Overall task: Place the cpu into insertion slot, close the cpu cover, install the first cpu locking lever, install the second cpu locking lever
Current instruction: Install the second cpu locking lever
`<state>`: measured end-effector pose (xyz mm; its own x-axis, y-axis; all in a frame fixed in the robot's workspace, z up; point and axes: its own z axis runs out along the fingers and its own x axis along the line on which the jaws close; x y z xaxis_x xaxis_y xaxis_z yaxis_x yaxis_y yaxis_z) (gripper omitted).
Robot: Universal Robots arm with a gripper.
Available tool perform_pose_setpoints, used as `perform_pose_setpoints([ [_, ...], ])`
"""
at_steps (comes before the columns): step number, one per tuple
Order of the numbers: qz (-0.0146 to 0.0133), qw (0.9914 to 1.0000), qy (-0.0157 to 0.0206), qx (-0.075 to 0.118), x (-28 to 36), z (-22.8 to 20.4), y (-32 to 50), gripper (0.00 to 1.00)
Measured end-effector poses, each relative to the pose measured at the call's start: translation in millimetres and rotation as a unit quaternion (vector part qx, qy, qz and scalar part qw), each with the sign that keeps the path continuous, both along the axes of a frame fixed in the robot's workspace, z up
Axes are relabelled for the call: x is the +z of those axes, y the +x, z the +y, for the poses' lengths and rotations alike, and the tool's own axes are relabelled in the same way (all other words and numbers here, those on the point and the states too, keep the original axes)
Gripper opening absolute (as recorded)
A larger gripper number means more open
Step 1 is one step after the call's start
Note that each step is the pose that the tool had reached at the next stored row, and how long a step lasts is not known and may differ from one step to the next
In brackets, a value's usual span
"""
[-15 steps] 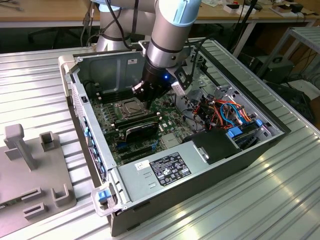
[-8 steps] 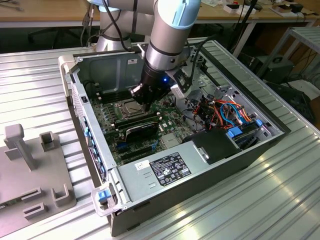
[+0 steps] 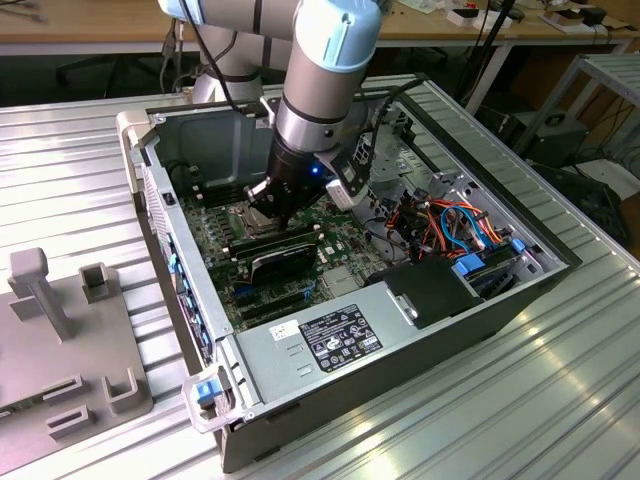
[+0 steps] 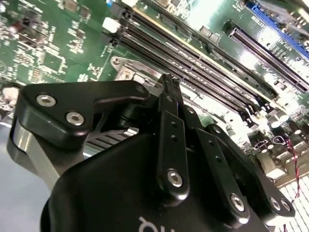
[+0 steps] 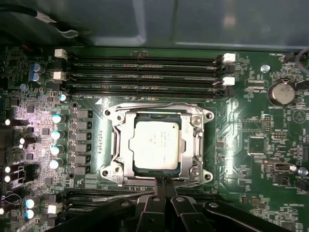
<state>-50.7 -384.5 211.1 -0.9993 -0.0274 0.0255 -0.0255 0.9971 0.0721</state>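
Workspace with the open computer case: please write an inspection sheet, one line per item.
Surface: ribbed metal table carries the open computer case.
Job's things: cpu lies in the insertion slot; cpu cover is down around it.
Clutter: grey fixture plate at the exterior view's left.
Grippers: gripper, jaws together, at the socket's edge.
Cables: coloured wires inside the case.
Surroundings: wooden bench behind.

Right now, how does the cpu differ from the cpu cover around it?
The cpu is a solid pale square with a plain top; the cpu cover is a silvery frame with a large window. The cpu sits inside; the cpu cover lies flat around its edges. Both are square and metallic.
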Motion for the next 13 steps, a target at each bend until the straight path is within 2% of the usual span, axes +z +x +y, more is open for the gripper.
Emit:
perform_pose_setpoints([
  [6, 0.0000, 1.00000, 0.0005, 0.001, -1.8, 0.0, -10.0, 0.11],
  [13, -0.0002, 1.00000, 0.0007, 0.002, -1.8, -0.1, -16.6, 0.11],
])
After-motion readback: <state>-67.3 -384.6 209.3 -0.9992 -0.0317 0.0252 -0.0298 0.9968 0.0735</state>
